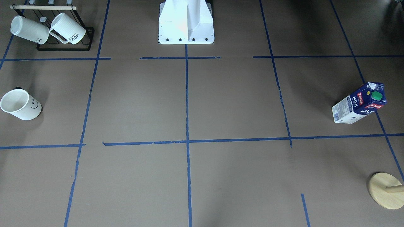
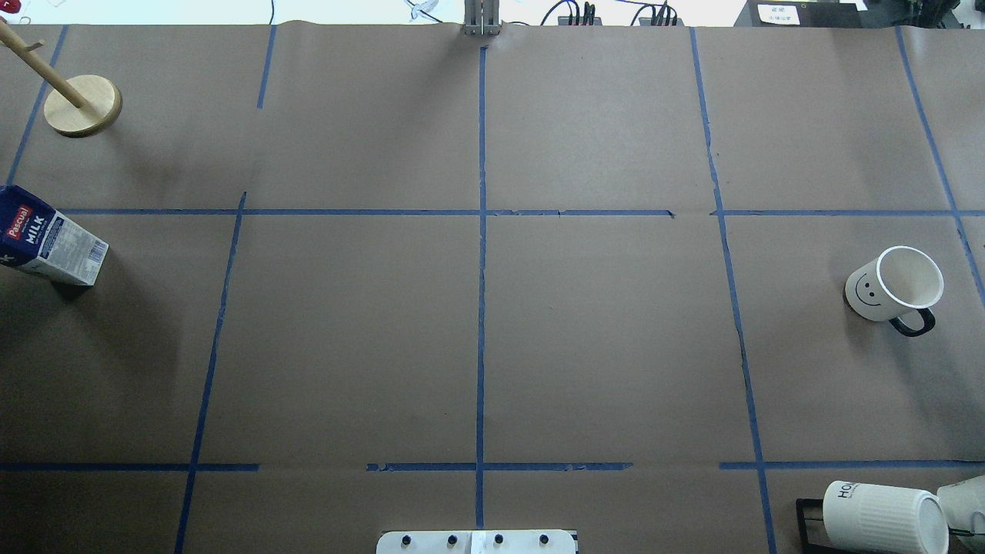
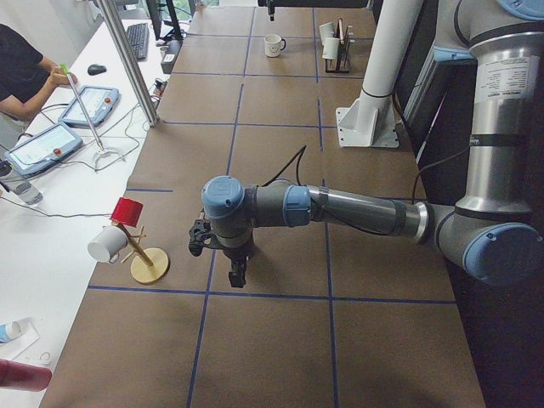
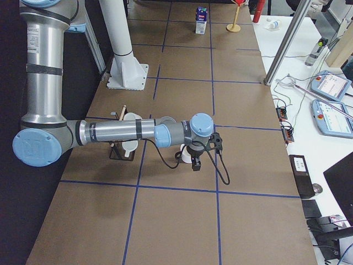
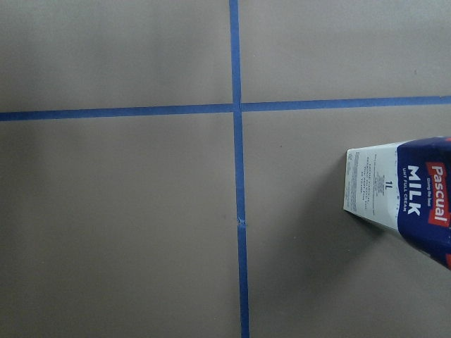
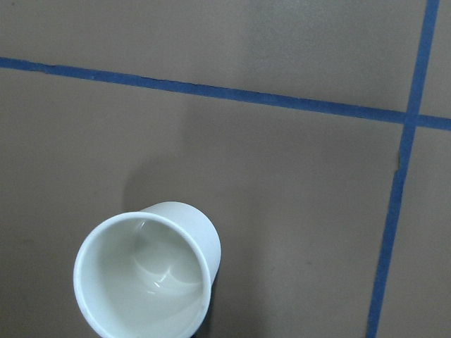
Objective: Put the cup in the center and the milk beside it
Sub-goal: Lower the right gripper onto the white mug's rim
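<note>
The cup [image 1: 20, 104], a white mug with a smiley face, stands upright near the table's right end [image 2: 893, 285]. The right wrist view looks down into it [image 6: 144, 274]. The milk [image 1: 359, 102], a dark blue carton, stands upright near the table's left end [image 2: 46, 242] and shows at the right edge of the left wrist view [image 5: 405, 193]. The center [image 2: 481, 213] is bare brown paper at the tape crossing. My left gripper [image 3: 235, 279] hangs above the milk's area; my right gripper [image 4: 194, 165] hangs above the cup. I cannot tell whether either is open.
A black rack [image 1: 63, 31] with ribbed "HOME" mugs stands at the robot's near right corner [image 2: 877, 515]. A wooden stand [image 1: 386, 190] sits at the far left corner [image 2: 81, 104]. The robot's white base [image 1: 186, 23] is mid-edge.
</note>
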